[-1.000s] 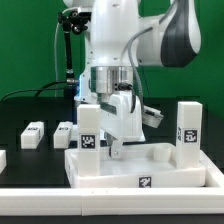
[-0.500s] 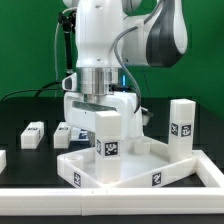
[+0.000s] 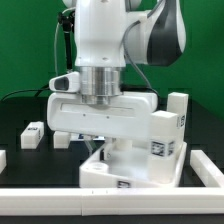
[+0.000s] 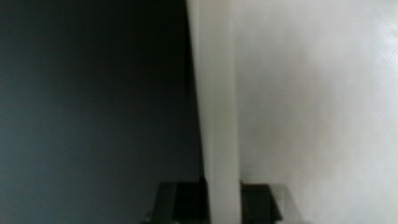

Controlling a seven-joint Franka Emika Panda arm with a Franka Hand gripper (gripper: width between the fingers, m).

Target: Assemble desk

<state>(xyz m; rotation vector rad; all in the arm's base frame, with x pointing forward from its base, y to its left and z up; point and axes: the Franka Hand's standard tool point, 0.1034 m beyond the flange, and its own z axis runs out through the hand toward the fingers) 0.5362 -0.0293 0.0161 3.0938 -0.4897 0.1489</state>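
Note:
The white desk top lies low in the middle of the exterior view, turned so a corner faces the camera. Two tagged square legs stand upright on it at the exterior view's right, one nearer and one behind. My gripper reaches down onto the top's raised rim, and the fingers show below the wide white hand there. In the wrist view the white rim runs straight between my two dark fingers. The gripper is shut on it.
Two loose white legs lie on the black table at the exterior view's left, one beside the other. Another white piece shows at the far left edge. A white bar runs along the front.
The desk top has turned on the table with my gripper on its rim. The left standing leg has swung round to the right. The hand has turned with it.

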